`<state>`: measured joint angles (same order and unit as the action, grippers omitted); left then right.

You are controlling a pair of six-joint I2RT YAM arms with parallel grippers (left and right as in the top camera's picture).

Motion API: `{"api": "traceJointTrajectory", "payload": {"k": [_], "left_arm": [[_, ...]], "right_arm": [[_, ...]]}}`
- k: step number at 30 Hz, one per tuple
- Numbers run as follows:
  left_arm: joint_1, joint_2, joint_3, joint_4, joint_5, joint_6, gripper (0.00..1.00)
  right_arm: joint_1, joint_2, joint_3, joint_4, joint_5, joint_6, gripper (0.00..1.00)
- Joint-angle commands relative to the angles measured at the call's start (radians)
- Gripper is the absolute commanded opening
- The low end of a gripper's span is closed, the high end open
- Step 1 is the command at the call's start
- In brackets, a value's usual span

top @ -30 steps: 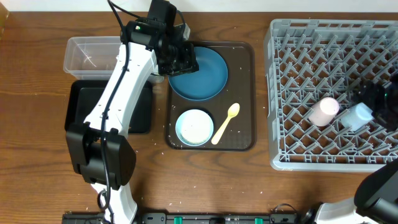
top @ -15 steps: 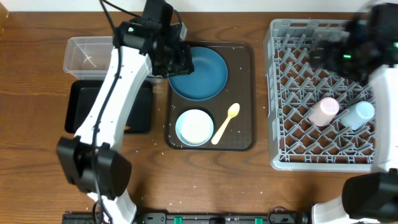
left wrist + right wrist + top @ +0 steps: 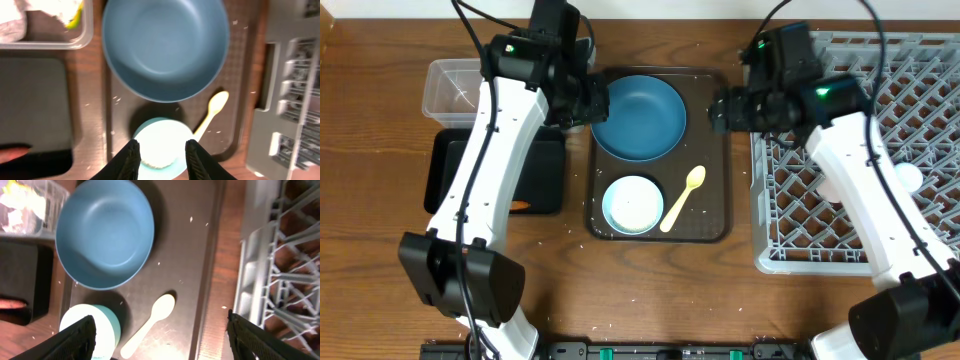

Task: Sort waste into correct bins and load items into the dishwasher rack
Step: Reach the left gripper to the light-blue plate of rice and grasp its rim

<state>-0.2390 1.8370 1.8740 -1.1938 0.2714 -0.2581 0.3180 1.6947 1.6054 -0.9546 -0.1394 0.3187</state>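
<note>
The blue plate (image 3: 638, 118), the white bowl (image 3: 633, 204) holding rice (image 3: 156, 161) and the pale yellow spoon (image 3: 682, 198) lie on the brown tray (image 3: 710, 150). My left gripper (image 3: 582, 100) hovers at the plate's left edge, open and empty (image 3: 162, 157), with the bowl below it. Above the tray's right edge, next to the grey rack (image 3: 860, 60), my right gripper (image 3: 722, 110) stands wide open (image 3: 162, 340) behind the spoon (image 3: 150, 325). In the rack a light blue cup (image 3: 910, 178) shows; the pink cup is partly hidden behind my right arm.
The clear tub (image 3: 455, 88) at the left holds white tissue (image 3: 10, 20) and a yellow-green wrapper (image 3: 75, 17). In front of it, the black tray (image 3: 460, 175) has an orange piece (image 3: 520, 206) in it. Rice grains dot the brown tray and the table.
My right arm has swung from the rack's right side across to the brown tray's right edge, its jaws narrowing slightly. My left gripper has drifted a little left along the plate.
</note>
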Motion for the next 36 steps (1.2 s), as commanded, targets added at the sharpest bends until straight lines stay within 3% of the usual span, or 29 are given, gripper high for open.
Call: {"api": "traceJointTrajectory", "payload": {"k": [1,8,13,22,36], "left_arm": [[-0.055,-0.003,-0.006,-0.024,-0.066,-0.002,0.33],[-0.257,0.007,-0.082,-0.023,-0.135,-0.137,0.32],[-0.381,0.032,-0.179,0.034,-0.207,-0.151,0.41],[-0.433,0.037,-0.387,0.175,-0.223,-0.276,0.41],[-0.514,0.05,-0.471,0.259,-0.246,-0.289,0.41]], "right_arm": [[0.007,-0.006,-0.01,0.013,0.066,0.044,0.82],[-0.115,-0.006,-0.003,0.003,0.116,0.043,0.86],[-0.234,-0.006,-0.003,-0.039,0.113,0.042,0.92],[-0.312,-0.006,-0.004,-0.086,0.113,0.008,0.95],[-0.312,-0.006,-0.004,-0.093,0.114,-0.002,0.95]]}}
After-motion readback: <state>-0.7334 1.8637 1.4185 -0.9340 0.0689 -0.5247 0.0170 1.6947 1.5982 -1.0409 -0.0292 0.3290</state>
